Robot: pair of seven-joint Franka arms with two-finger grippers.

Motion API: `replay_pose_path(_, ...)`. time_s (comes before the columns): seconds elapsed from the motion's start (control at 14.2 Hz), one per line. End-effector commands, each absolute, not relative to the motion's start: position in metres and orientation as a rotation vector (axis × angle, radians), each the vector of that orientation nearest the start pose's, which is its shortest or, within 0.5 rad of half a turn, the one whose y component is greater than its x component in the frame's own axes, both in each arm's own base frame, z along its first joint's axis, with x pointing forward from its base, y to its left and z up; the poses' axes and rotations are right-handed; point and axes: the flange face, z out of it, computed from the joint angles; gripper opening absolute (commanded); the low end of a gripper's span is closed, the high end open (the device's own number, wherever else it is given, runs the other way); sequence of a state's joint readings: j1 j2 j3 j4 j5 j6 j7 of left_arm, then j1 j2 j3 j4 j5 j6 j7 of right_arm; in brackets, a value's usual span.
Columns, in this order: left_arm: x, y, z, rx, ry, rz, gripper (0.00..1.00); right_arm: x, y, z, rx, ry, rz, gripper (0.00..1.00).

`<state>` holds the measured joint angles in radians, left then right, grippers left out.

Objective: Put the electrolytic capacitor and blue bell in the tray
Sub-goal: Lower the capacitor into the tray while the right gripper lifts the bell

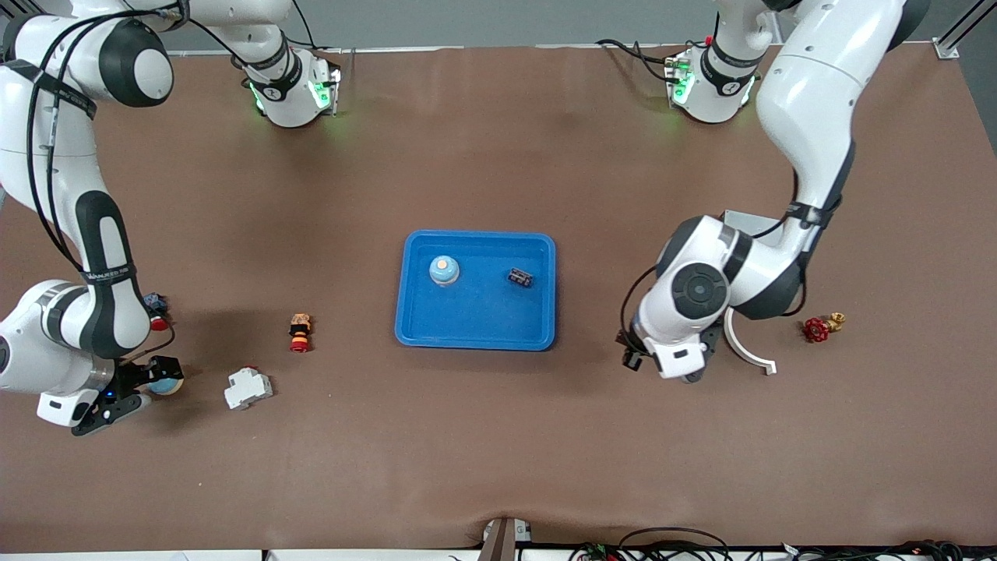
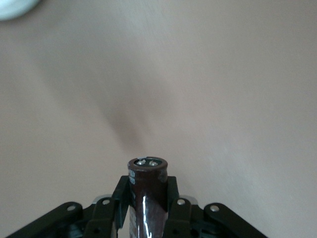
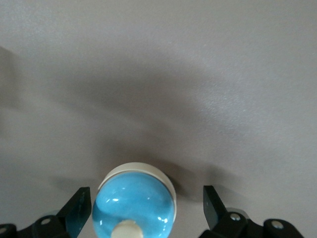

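The left end effector [image 2: 147, 208], toward the left arm's end from the shallow bright-blue plastic tray [image 1: 476, 331], is clamped on a dark-brown cylindrical electrolytic capacitor [image 2: 147, 193]. The right end effector [image 3: 146, 208], toward the other end, gapes wide around a glossy blue dome-shaped bell [image 3: 133, 208] apparently resting on the brown counter [image 1: 498, 436].

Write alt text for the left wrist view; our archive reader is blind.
The left end effector is shut on a dark brown capacitor, its end with two small metal terminals facing up into the camera's view. It is held over bare brown table.
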<state>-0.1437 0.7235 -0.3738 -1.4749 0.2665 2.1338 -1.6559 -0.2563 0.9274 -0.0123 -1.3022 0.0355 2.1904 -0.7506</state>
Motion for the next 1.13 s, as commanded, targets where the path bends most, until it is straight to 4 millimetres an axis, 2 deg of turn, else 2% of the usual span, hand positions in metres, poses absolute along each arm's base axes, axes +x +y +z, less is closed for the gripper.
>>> replay_pose_path(0.0,0.659,-0.332,0.268,-2.688,-1.692,0.036,0.00,0.717,-0.190,0.188,-3.009,-0.674,0.038,1.00)
replay_pose_path(0.28,0.648,-0.372,0.254,-2.741,-1.762,0.005,0.00,0.715,-0.193,0.186,-3.007,-0.700,0.046,1.00)
replay_pose_path(0.35,0.645,-0.381,0.252,-2.756,-1.756,-0.004,0.00,0.715,-0.192,0.186,-3.009,-0.707,0.049,0.97)
replay_pose_path(0.49,0.636,-0.398,0.244,-2.779,-1.731,-0.010,0.00,0.715,-0.192,0.186,-3.008,-0.713,0.052,0.57)
replay_pose_path(0.63,0.627,-0.412,0.243,-2.769,-1.739,-0.021,0.00,0.715,-0.191,0.186,-3.009,-0.708,0.052,0.00)
replay_pose_path(0.78,0.617,-0.426,0.244,-2.753,-1.758,-0.016,0.00,0.717,-0.188,0.193,-3.010,-0.714,0.046,0.00)
replay_pose_path(0.85,0.611,-0.433,0.243,-2.744,-1.767,-0.010,0.00,0.716,-0.184,0.204,-3.000,-0.714,0.074,0.00)
replay_pose_path(0.92,0.603,-0.444,0.242,-2.745,-1.763,-0.007,0.00,0.716,-0.170,0.226,-2.984,-0.703,0.132,0.00)
replay_pose_path(0.99,0.595,-0.453,0.239,-2.739,-1.764,-0.001,0.00,0.712,-0.155,0.238,-2.970,-0.650,0.213,0.00)
replay_pose_path(1.06,0.589,-0.459,0.237,-2.733,-1.763,-0.001,0.00,0.710,-0.141,0.264,-2.974,-0.578,0.256,0.00)
